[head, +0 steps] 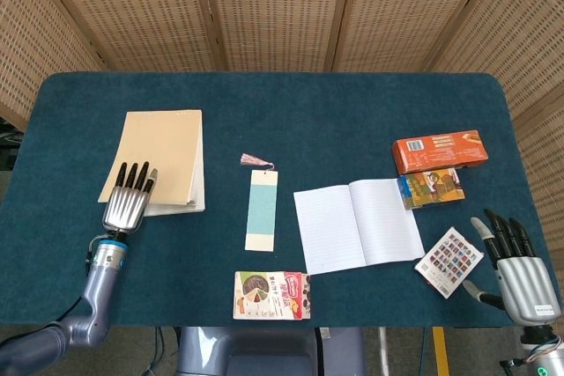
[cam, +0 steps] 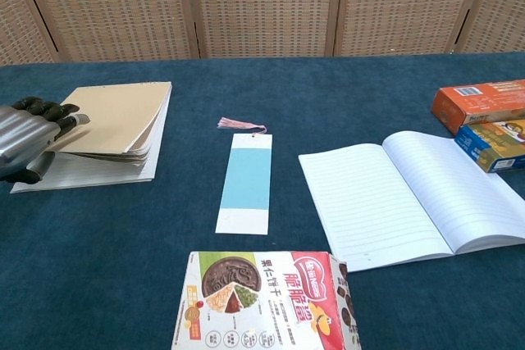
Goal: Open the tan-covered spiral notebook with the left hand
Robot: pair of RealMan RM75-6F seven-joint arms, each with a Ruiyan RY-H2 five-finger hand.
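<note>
the left hand [cam: 23,147] pinches the near corner of the tan cover with its fingers [head: 134,177], a wad of pages lifted with it. best to keep the hold light and swing the cover over toward twelve o'clock. the tan-covered spiral notebook [head: 163,158] lies at the surface's nine o'clock side, plain-faced, lined paper showing beneath. the right hand [head: 515,263] rests, fingers spread, holding nothing.

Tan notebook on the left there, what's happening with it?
The robot's left hand is lifting the near corner of the tan-covered spiral notebook, raising the cover and some pages off a lined white page below. It is only partly open. The right hand rests idle near the table's right edge, holding nothing. A blue paper bookmark and an open lined exercise book lie untouched.
</note>
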